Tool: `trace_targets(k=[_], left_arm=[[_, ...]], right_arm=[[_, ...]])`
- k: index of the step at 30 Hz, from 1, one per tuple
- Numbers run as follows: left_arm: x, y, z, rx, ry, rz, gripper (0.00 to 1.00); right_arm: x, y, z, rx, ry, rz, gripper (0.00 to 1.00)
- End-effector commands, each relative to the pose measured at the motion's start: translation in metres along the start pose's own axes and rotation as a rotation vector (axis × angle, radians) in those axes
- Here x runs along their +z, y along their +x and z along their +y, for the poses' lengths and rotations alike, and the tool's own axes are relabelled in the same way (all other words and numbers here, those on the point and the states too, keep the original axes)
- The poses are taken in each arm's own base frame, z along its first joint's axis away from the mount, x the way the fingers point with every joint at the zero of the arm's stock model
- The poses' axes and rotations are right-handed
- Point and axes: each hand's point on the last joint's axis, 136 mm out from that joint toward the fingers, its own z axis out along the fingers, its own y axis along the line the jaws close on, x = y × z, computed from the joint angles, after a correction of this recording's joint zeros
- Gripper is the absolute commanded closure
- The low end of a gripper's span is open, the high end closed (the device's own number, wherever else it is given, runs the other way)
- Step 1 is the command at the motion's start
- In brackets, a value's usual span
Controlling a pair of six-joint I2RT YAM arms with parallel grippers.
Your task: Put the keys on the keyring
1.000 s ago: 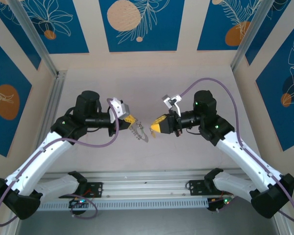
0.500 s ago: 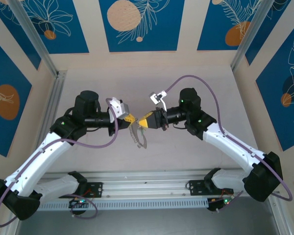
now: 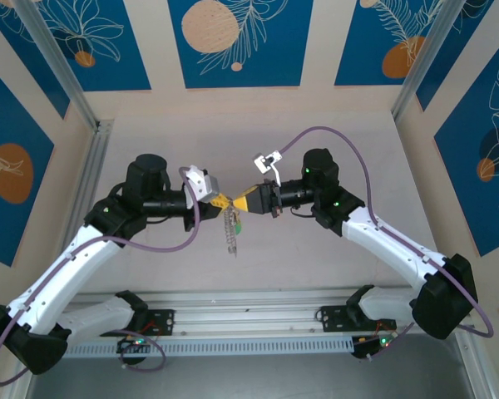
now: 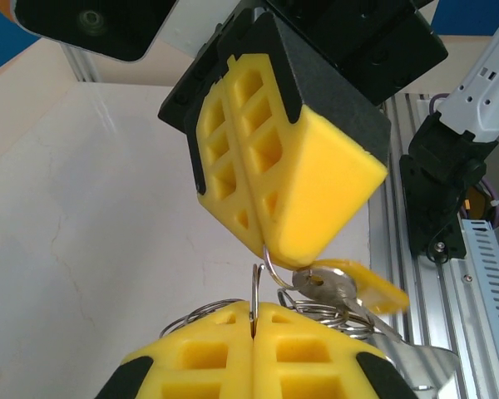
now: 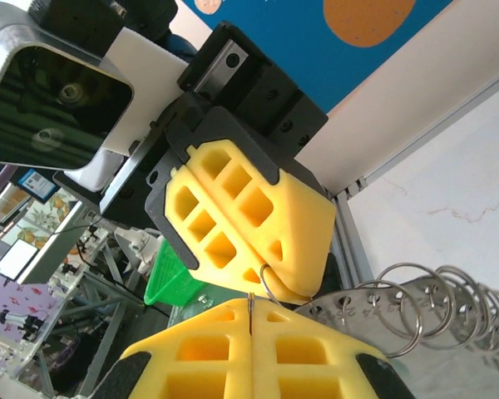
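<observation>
right gripper (image 3: 244, 202) is now meeting the left gripper (image 3: 219, 202) tip to tip, the right clamping a key's small wire ring and the left the keyring (image 3: 231, 233); it is dangling straight below them, the key (image 4: 326, 288) just under the tips, so threading is starting.

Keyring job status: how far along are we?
Done: the keyring hangs clear of the table. In hand: left hand is shut on one thin wire ring of it and right hand on a key's own wire ring, with the key dangling just beside. Left: the views don't show the key threaded on, so that step looks unfinished.
</observation>
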Motion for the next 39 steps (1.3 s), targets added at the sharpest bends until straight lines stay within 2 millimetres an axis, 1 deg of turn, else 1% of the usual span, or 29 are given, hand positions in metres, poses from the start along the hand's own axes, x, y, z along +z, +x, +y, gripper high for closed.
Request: trace_targets(k=[1, 20, 29, 39], left_arm=[[-0.006, -0.016, -0.007, 0.042, 0.011, -0.057, 1.0], [-0.008, -0.018, -0.009, 0.051, 0.014, -0.065, 1.0], [-0.008, -0.021, -0.011, 0.052, 0.023, -0.077, 1.0], [-0.009, -0.024, -0.012, 0.054, 0.018, -0.089, 1.0]], right_arm=[[-0.001, -0.001, -0.007, 0.017, 0.028, -0.014, 1.0], [-0.007, -0.003, -0.026, 0.092, 0.094, -0.035, 1.0], [-0.004, -0.003, -0.031, 0.122, 0.106, -0.018, 1.0], [-0.003, -0.004, -0.042, 0.177, 0.154, -0.021, 1.0]])
